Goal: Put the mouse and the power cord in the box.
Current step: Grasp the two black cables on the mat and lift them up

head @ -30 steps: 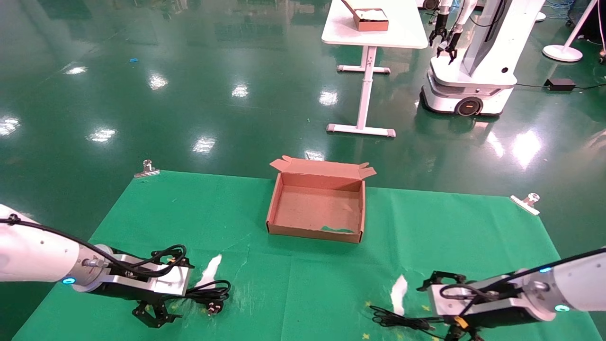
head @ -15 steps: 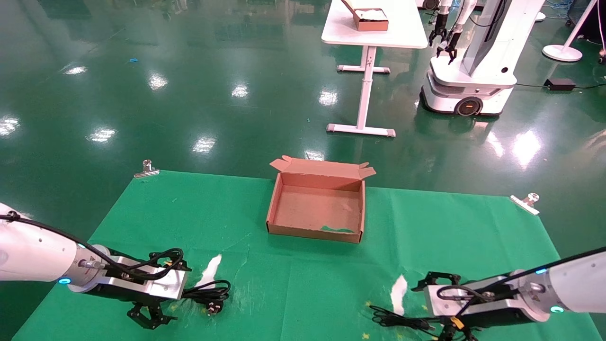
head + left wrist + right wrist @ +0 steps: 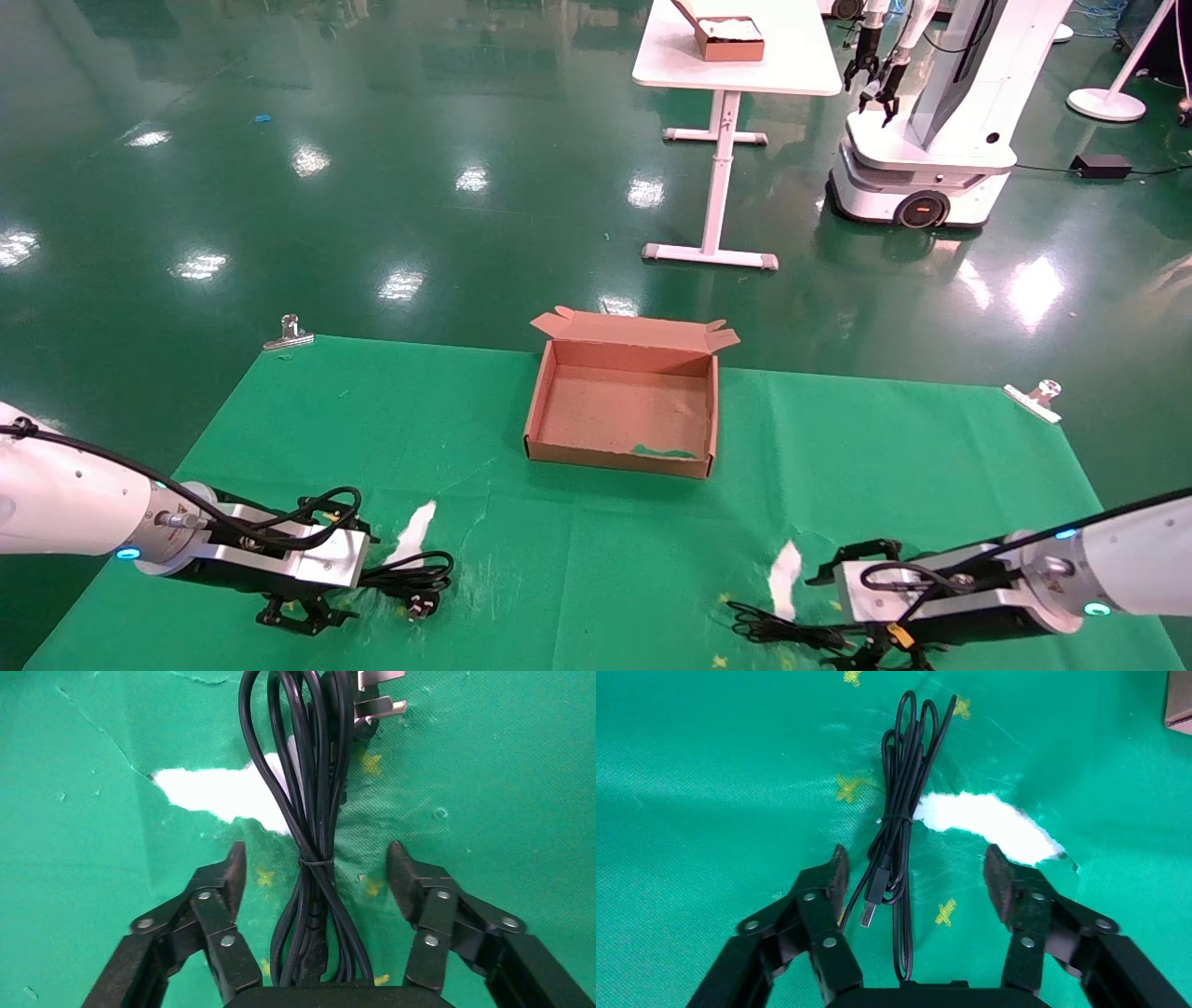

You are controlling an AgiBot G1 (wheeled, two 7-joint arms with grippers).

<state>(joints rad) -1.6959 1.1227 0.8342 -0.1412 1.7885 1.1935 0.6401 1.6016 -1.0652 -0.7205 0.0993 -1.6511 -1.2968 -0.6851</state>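
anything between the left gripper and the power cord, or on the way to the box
Nothing visible. The left gripper is open, straddling the power cord on the green cloth. Only bare cloth lies between the cord and the open box.

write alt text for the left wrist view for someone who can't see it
The left claw is open, its two black fingers on either side of the power cord, a tied black bundle lying on the green cloth. The cord's pronged plug lies at the far end, beside a white tear.

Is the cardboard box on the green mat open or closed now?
Open: the box has its lid flap folded back, and its bare floor shows.
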